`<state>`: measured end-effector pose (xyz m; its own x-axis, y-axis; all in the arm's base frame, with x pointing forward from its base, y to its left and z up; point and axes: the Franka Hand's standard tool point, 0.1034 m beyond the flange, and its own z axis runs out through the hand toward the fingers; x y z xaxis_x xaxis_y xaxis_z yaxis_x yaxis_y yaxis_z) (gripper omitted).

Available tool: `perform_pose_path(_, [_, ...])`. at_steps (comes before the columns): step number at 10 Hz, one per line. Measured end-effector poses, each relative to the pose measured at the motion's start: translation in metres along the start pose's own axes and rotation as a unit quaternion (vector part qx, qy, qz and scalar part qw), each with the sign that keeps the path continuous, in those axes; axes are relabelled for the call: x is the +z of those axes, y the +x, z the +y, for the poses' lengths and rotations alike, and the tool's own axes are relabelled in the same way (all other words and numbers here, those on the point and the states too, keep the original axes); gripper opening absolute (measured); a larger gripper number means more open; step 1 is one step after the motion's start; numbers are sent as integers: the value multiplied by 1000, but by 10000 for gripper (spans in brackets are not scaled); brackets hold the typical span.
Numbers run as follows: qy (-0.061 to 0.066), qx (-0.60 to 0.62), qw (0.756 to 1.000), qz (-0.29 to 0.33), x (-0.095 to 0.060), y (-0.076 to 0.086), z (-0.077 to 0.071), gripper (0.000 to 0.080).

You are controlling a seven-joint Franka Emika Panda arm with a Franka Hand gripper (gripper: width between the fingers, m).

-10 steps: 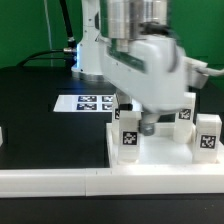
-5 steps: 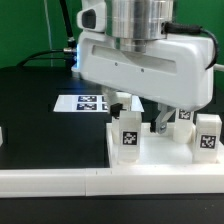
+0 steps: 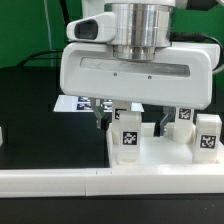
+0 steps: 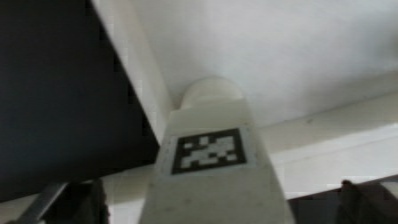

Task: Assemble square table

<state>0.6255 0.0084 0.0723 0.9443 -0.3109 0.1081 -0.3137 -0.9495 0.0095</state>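
Note:
The white square slab (image 3: 155, 155) lies flat at the exterior view's right, with white tagged leg blocks standing on it. One leg (image 3: 127, 136) stands at the slab's near left, another behind it, two more legs (image 3: 183, 115) (image 3: 207, 136) at its right. My gripper (image 3: 129, 126) hangs over the near-left leg, open, one finger (image 3: 98, 114) on each side of it. In the wrist view the leg (image 4: 214, 150) with its tag runs up between the dark fingers (image 4: 57, 204), with gaps on both sides. The slab (image 4: 285, 60) lies behind it.
The marker board (image 3: 78, 102) lies on the black table (image 3: 40, 110) behind the slab's left edge. A long white border wall (image 3: 90, 181) runs along the front. The slab's back edge shows below the gripper body.
The gripper has turned so that its broad face shows. Its fingers now straddle the near-left leg. The legs and slab have not moved.

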Motion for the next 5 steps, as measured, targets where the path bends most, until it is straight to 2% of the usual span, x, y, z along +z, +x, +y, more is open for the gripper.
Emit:
perform_pose_path(2, [1,16,1000,0,0,0,0,391])
perform_pose_path(3, [2,63,998,0,0,0,0,391])
perform_pose_path(4, [3,95,995,-1,0,0,0,287])
perform_pose_path(5, [3,127,992,-1,0,0,0,287])
